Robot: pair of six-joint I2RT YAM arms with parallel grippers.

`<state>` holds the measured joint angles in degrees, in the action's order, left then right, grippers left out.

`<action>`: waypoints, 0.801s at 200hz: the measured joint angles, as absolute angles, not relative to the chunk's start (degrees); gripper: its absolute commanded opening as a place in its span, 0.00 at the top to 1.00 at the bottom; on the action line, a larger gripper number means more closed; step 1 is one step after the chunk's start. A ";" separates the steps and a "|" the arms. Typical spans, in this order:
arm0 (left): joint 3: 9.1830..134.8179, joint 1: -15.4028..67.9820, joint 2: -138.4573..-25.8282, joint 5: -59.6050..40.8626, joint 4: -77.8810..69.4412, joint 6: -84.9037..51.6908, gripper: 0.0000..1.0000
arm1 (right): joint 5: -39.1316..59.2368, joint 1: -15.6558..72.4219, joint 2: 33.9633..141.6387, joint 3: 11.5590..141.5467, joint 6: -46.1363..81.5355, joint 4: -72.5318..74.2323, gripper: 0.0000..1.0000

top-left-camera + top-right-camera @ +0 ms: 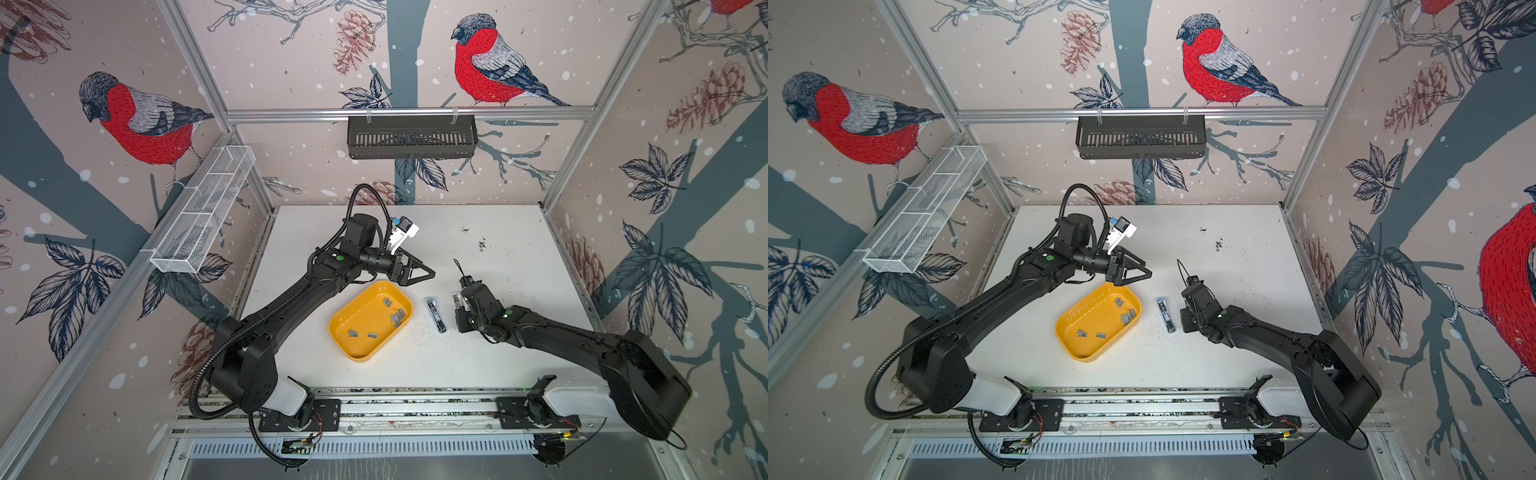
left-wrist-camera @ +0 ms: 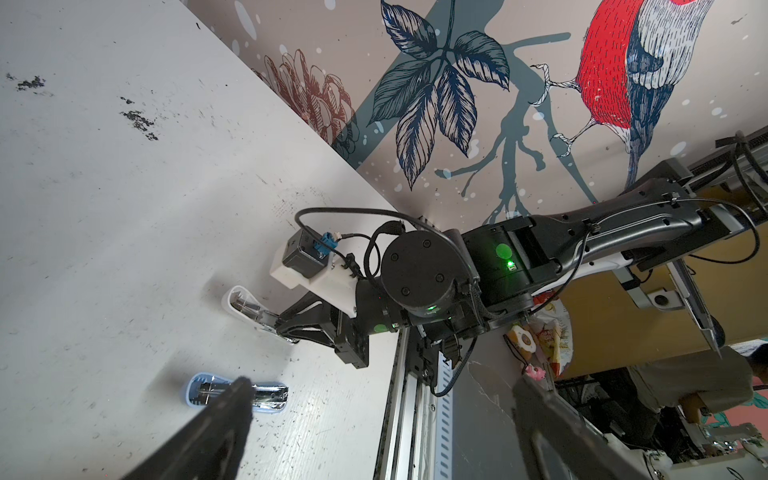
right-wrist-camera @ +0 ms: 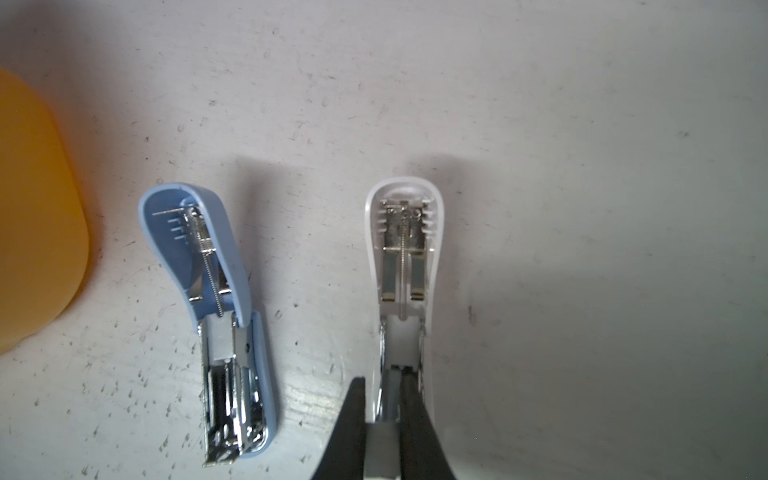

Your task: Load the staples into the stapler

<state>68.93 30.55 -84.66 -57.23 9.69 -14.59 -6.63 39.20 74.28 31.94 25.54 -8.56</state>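
Observation:
Several grey staples (image 1: 398, 316) (image 1: 1128, 316) lie loose in a yellow tray (image 1: 365, 353) (image 1: 1088, 351). A blue stapler (image 1: 435, 314) (image 3: 220, 316) lies flipped open on the table right of the tray. Beside it a white stapler (image 1: 456, 300) (image 3: 405, 249) also stands open. My right gripper (image 3: 383, 378) points down at a slant and is shut on the white stapler's metal base rail. My left gripper (image 1: 424, 272) (image 2: 381, 382) hovers above the tray's far end, wide open and holding nothing. One of its fingers (image 2: 232, 399) covers part of the blue stapler (image 2: 270, 395).
A black basket (image 1: 411, 137) hangs on the back rail and a white wire basket (image 1: 203, 212) on the left wall. Dark specks (image 1: 482, 245) mark the far table, and fine debris lies around the blue stapler. The arms' mounting rail (image 1: 415, 405) runs along the front edge.

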 measured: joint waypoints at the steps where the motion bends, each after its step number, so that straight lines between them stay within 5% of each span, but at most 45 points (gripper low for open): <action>1: 68.93 30.55 -84.66 -57.23 9.69 -14.59 0.03 | -6.63 39.20 74.26 31.97 25.54 -8.56 0.91; 160: 68.93 30.55 -84.51 -57.25 9.78 -14.57 0.03 | -10.13 39.33 75.77 34.22 25.34 -10.44 0.92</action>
<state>68.93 30.55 -84.51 -57.25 9.78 -14.57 -10.13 39.33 75.77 34.22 25.34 -10.44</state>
